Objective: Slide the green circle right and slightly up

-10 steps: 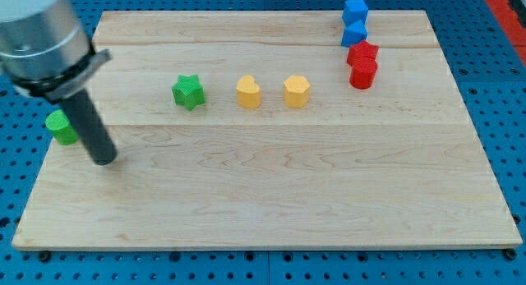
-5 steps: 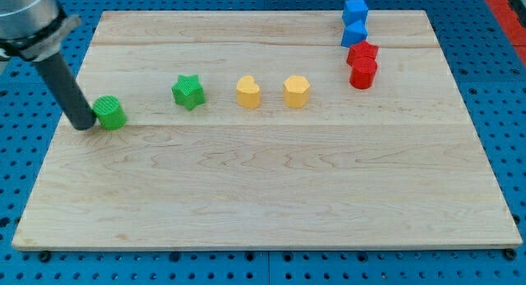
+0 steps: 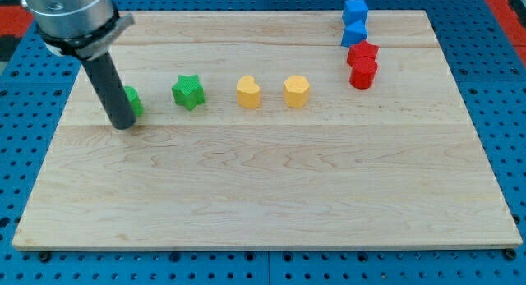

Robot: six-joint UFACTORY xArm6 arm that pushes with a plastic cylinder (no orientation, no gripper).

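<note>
The green circle (image 3: 133, 102) sits on the wooden board (image 3: 263, 178) at the view's left, mostly hidden behind my rod. My tip (image 3: 123, 124) rests on the board right against the circle's left and lower side. The green star (image 3: 187, 92) lies a short way to the right of the circle, with a small gap between them.
Two yellow blocks (image 3: 248, 93) (image 3: 297, 91) lie in a row right of the green star. Two blue blocks (image 3: 354, 22) and two red blocks (image 3: 362, 64) cluster at the view's upper right. The board's left edge is near my rod.
The green circle has slid right and slightly up from the board's left edge toward the green star. My tip followed behind it. The other blocks have not moved.
</note>
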